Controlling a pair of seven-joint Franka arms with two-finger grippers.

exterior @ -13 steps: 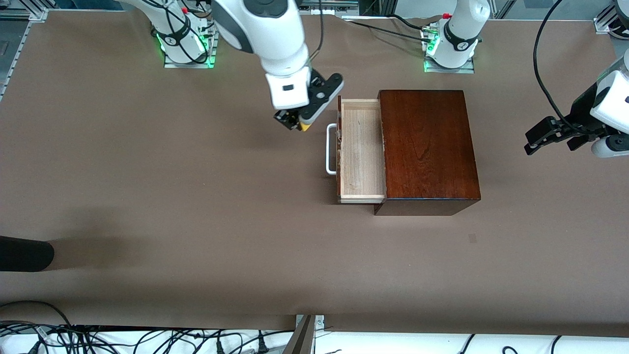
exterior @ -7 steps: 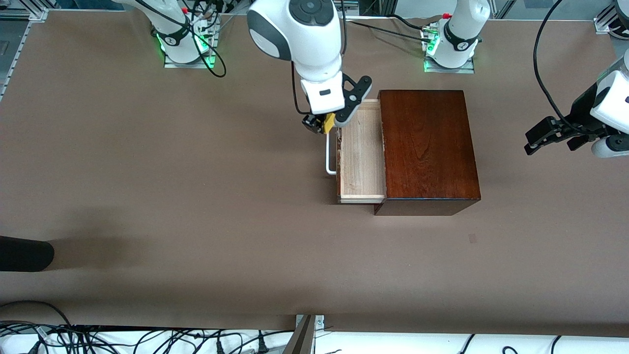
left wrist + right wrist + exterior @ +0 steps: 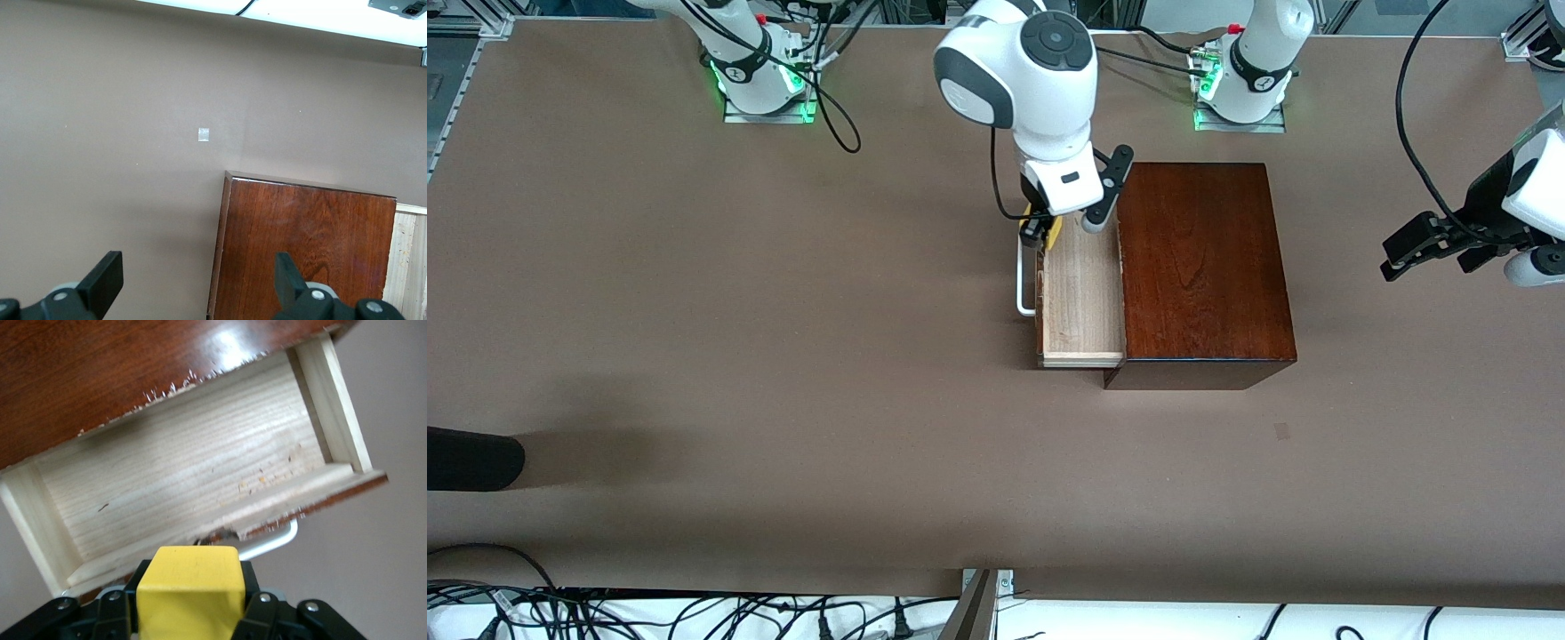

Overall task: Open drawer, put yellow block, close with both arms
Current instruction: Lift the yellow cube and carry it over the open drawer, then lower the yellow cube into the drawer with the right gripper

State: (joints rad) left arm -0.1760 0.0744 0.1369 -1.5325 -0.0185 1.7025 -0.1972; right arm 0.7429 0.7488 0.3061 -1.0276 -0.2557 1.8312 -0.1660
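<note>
The right tool (image 3: 1047,229) is gripping the yellow block (image 3: 189,595) over the handle-side edge of the open drawer (image 3: 1080,293), at the corner nearest the arm bases; in my judgement it is needing to travel further over the pale tray and lower before releasing, so the block is not catching the front wall. The left tool (image 3: 1427,244) is waiting with fingers apart over the desk (image 3: 783,356). The drawer is pointing its white handle (image 3: 1024,280) toward the right arm's end, its long axis running from the bases toward the front camera.
</note>
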